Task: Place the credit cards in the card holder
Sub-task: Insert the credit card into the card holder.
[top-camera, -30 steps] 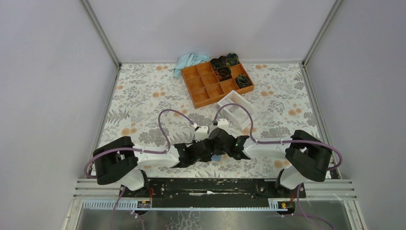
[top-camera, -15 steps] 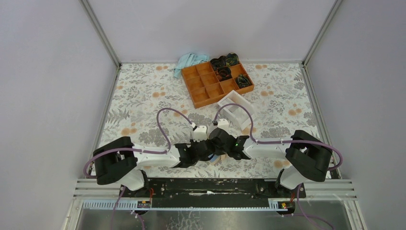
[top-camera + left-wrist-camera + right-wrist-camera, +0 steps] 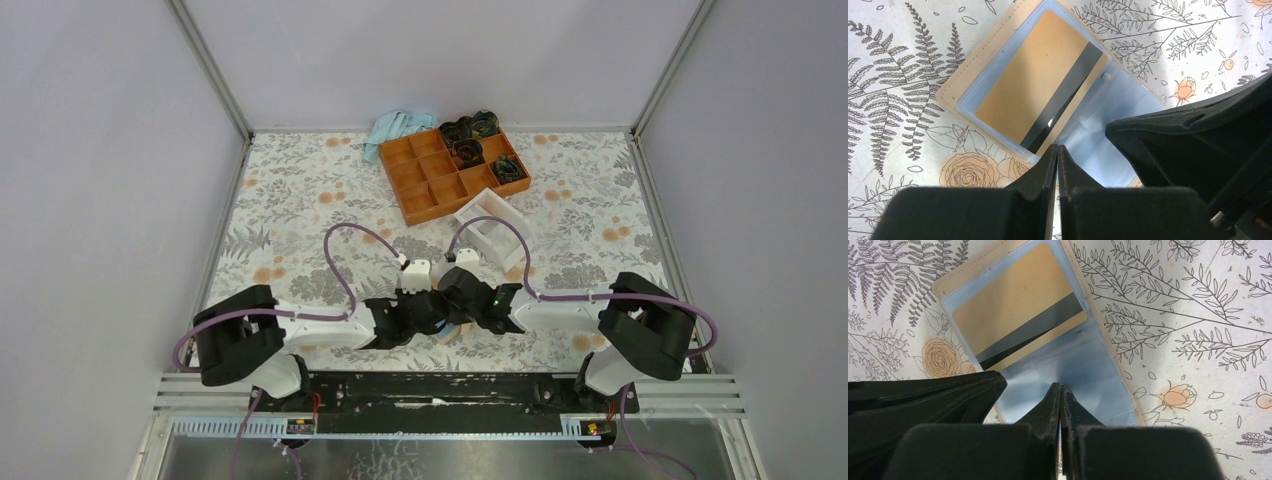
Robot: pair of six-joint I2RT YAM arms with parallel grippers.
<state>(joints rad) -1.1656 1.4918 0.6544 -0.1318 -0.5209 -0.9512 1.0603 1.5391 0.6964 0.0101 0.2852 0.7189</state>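
Observation:
The tan card holder (image 3: 973, 66) lies open on the floral table, its clear bluish sleeves facing up. A gold card with a black stripe (image 3: 1033, 75) sits in one sleeve; it also shows in the right wrist view (image 3: 1013, 305). My left gripper (image 3: 1057, 148) is shut, its tips at the sleeve edge by the card's corner. My right gripper (image 3: 1060, 386) is shut, its tips on the empty-looking sleeve (image 3: 1098, 375). In the top view both grippers (image 3: 440, 312) (image 3: 463, 310) meet over the holder (image 3: 455, 333). No light blue card shows.
An orange compartment tray (image 3: 430, 185) with dark items in its back cells stands at the far middle. A blue cloth (image 3: 395, 127) lies behind it, and a white rack (image 3: 490, 225) stands just in front. Each arm crowds the other's wrist view.
A light blue patch under the grippers a second ago still shows; a tan edge shows there now. My left gripper has crept slightly.

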